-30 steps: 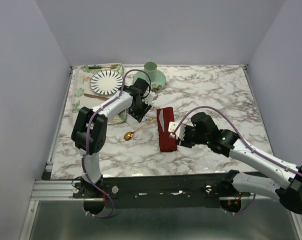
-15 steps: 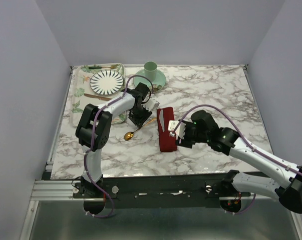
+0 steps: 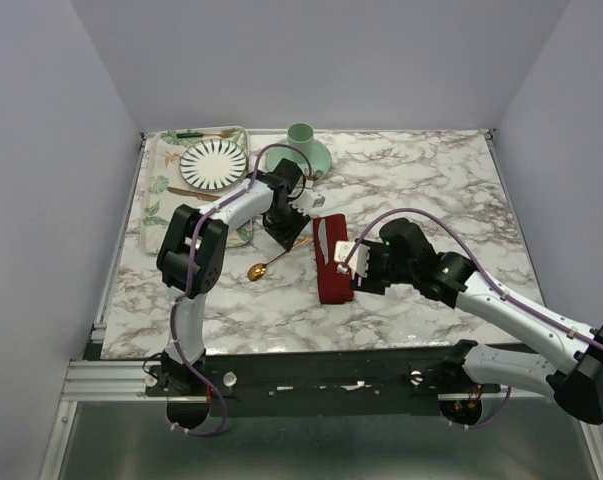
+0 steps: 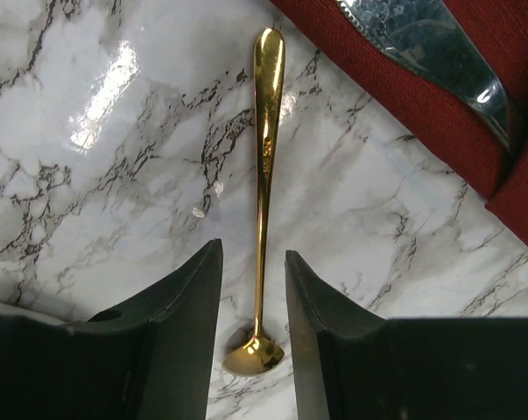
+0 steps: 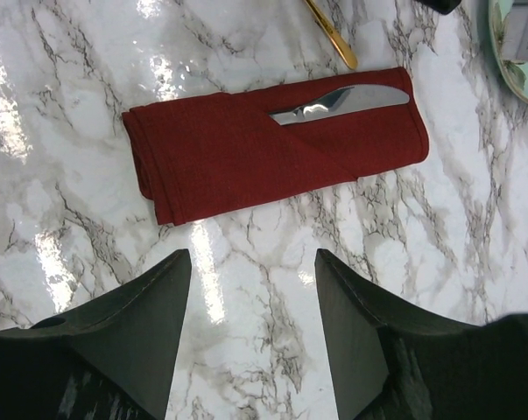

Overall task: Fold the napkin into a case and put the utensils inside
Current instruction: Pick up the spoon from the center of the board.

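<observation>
Gold spoon [image 4: 263, 175] is lying flat on the worktop [image 4: 115, 175], handle tip just beside the red case [image 5: 220, 157]. The left hand [image 4: 252, 254] is open and straddling it, not gripping. It looks thin, stiff and slippery, so I'd pinch mid-handle. The case has the knife [image 5: 342, 100] tucked in, and the right hand [image 5: 252, 258] is open and empty nearby.

A lab test booth: blank grey walls [image 3: 311, 60] enclose a marble-topped table [image 3: 431, 170].
</observation>
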Robot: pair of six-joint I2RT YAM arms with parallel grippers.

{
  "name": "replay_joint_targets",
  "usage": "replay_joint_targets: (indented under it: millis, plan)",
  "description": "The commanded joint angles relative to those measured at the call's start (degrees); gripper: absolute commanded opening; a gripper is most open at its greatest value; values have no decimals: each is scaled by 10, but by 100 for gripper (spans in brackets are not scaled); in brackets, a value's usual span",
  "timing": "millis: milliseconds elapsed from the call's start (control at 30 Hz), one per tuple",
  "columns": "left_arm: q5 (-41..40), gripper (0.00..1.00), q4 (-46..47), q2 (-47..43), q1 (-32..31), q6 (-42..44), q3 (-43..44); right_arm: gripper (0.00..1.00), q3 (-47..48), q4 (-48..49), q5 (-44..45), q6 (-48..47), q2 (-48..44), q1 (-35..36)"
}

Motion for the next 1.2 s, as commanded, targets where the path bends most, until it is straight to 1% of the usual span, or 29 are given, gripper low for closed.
replay_joint_targets:
  millis: [0, 167, 200, 233, 267, 333, 433, 467, 500, 567, 600, 700, 733, 800, 833, 867, 933, 967, 1067, 1167]
  plan:
    - [11, 42, -4, 42, -4, -9, 22, 67, 27, -10, 7, -17, 7, -3]
    - [-14, 32, 4, 56, -13, -8, 16, 67, 36, -10, 8, -19, 15, -5]
    - [-22, 28, 7, 57, -15, -8, 12, 67, 38, -11, 8, -19, 16, -5]
    - [-32, 19, 7, 60, -19, -9, 6, 67, 39, -10, 8, -20, 18, -5]
    - [-43, 13, 5, 62, -19, -11, 4, 67, 41, -10, 8, -21, 19, -6]
    - [-38, 0, -6, 58, -15, -20, 2, 67, 49, -10, 9, -26, 23, -6]
    - [-17, 0, -16, 20, -6, -36, 3, 66, 69, -8, 12, -35, 35, -5]
    - [-3, 0, -24, 10, 8, -41, 9, 66, 75, -7, 10, -38, 36, -5]
    - [45, 0, -32, -9, 16, -48, 17, 65, 81, -7, 6, -47, 38, -6]
    - [95, 0, -51, -32, 35, -60, 35, 64, 96, -7, 0, -62, 44, -5]
    - [134, 0, -54, -59, 37, -59, 38, 64, 100, -4, -5, -79, 46, -6]
    - [163, 0, -58, -114, 38, -53, 31, 63, 103, 3, -11, -130, 51, -6]
    - [197, 0, -62, -125, 38, -53, 24, 63, 103, 9, -16, -145, 51, -6]
    - [228, 0, -62, -151, 37, -65, 12, 62, 95, 36, -25, -195, 47, -6]
    - [260, 0, -62, -156, 37, -71, 1, 62, 89, 49, -34, -211, 43, -6]
    - [270, 0, -62, -161, 37, -81, -4, 62, 86, 74, -37, -226, 42, -6]
    - [292, 0, -62, -163, 34, -103, -15, 61, 81, 91, -51, -259, 39, -5]
    - [315, 0, -62, -163, 32, -109, -20, 60, 81, 96, -56, -269, 39, -4]
    - [343, 0, -62, -163, 17, -132, -32, 56, 71, 102, -78, -314, 36, -3]
    - [366, 0, -62, -161, -2, -153, -43, 56, 48, 108, -104, -357, 34, 0]
